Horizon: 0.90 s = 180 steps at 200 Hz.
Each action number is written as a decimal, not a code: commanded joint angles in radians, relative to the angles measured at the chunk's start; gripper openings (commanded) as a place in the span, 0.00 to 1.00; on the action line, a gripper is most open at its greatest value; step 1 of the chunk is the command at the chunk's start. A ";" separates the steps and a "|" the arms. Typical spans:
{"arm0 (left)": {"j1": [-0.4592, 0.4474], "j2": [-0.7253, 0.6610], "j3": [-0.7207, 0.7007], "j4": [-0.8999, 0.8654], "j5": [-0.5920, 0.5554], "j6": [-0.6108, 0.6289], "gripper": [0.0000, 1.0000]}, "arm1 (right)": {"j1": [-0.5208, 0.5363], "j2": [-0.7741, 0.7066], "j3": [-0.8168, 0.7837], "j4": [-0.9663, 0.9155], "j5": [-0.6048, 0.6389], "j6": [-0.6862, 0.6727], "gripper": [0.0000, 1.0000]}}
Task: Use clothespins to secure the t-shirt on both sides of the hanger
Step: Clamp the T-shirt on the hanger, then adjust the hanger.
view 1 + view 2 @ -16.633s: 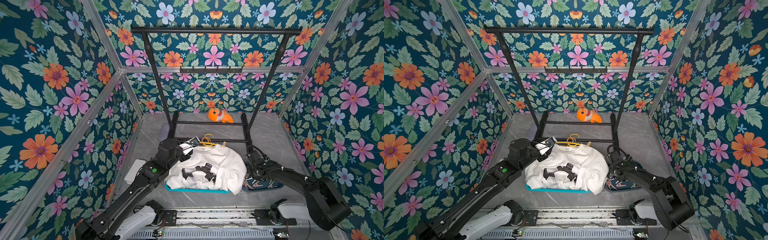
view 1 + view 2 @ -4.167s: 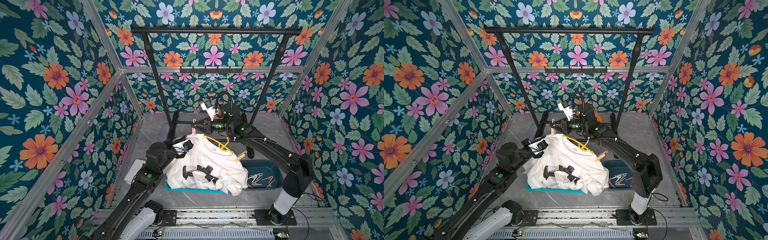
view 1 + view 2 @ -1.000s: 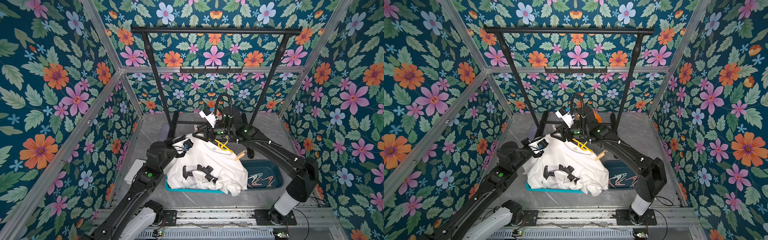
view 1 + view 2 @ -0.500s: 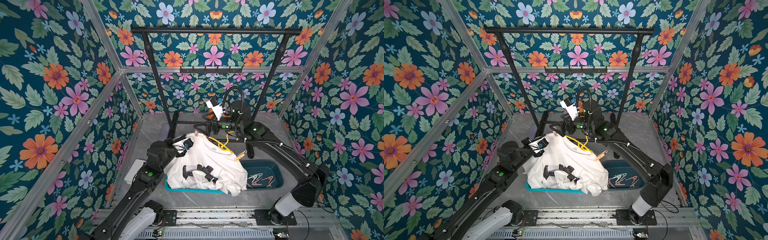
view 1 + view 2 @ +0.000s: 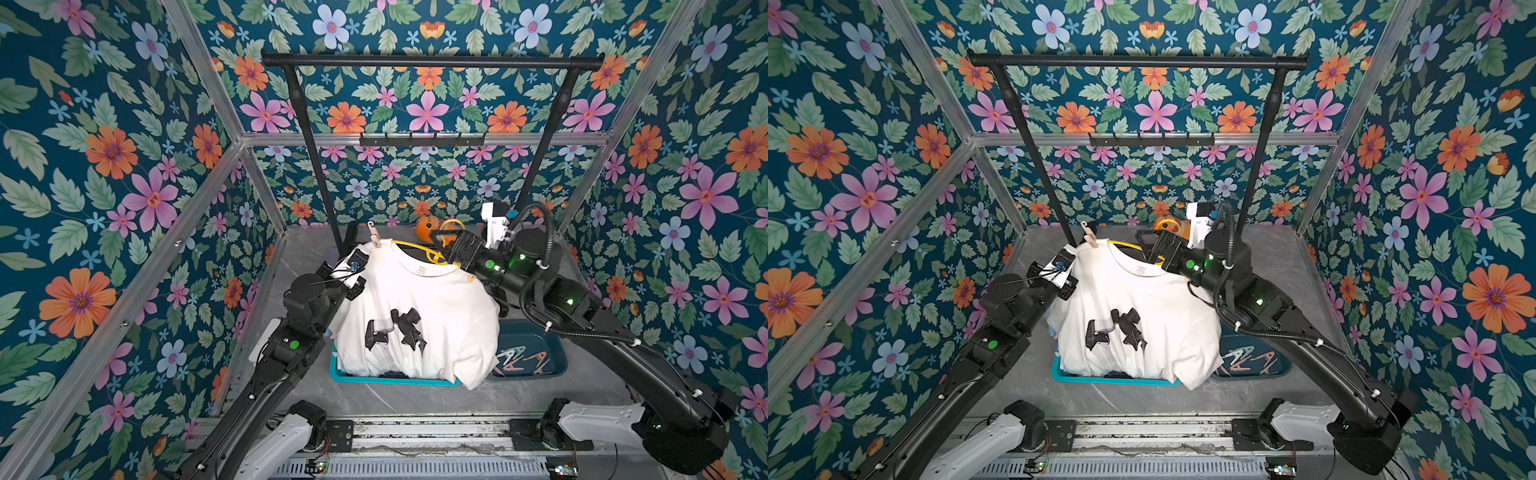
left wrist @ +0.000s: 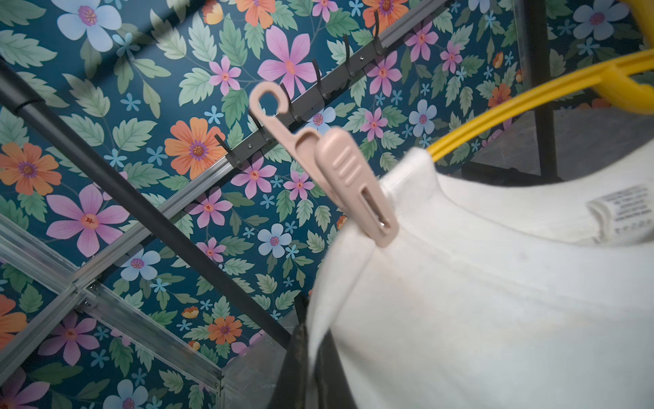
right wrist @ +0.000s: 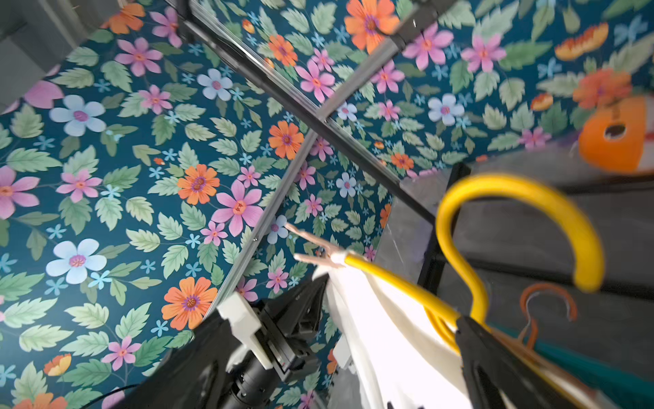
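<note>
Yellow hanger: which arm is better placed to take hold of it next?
Right, probably. The right gripper stands open at the hanger's neck, under the hook. The left gripper is shut on the t-shirt's shoulder edge near the pink clothespin, so it is busy.

Air above the t-shirt [image 5: 415, 299] is open up to the rack's top bar [image 5: 432, 62], between the uprights, and the table [image 5: 415, 399] strip in front of the basket is bare. The left shoulder is crowded: the left gripper [image 7: 320, 285] is pinched onto the fabric below the pink clothespin [image 5: 375, 240], with the rack upright [image 5: 330, 208] just behind. The right gripper [image 5: 438, 245], jaws spread, straddles the yellow hanger [image 5: 419, 249] neck; its arm overhangs the teal bin [image 5: 559, 353], whose near corner looks covered by the hem.
</note>
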 commanded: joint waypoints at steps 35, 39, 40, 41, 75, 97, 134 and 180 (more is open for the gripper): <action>-0.005 0.003 0.021 0.055 -0.092 -0.162 0.00 | 0.133 0.152 0.099 0.056 0.272 0.321 0.89; -0.005 0.002 0.020 0.058 -0.097 -0.166 0.00 | 0.140 0.157 0.104 0.054 0.299 0.325 0.89; -0.006 0.002 0.019 0.059 -0.098 -0.168 0.00 | 0.142 0.160 0.105 0.055 0.304 0.328 0.89; -0.007 0.002 0.019 0.060 -0.099 -0.169 0.00 | 0.143 0.160 0.106 0.055 0.310 0.330 0.89; -0.017 -0.010 0.013 0.078 -0.104 -0.202 0.00 | 0.166 0.204 0.105 0.156 0.460 0.384 0.76; -0.023 -0.015 0.016 0.074 -0.106 -0.226 0.00 | 0.179 0.253 0.124 0.196 0.532 0.417 0.69; -0.036 -0.032 0.009 0.060 -0.126 -0.237 0.00 | 0.196 0.327 0.176 0.302 0.625 0.382 0.66; -0.045 -0.057 -0.003 0.070 -0.141 -0.238 0.00 | 0.196 0.406 0.253 0.423 0.673 0.330 0.58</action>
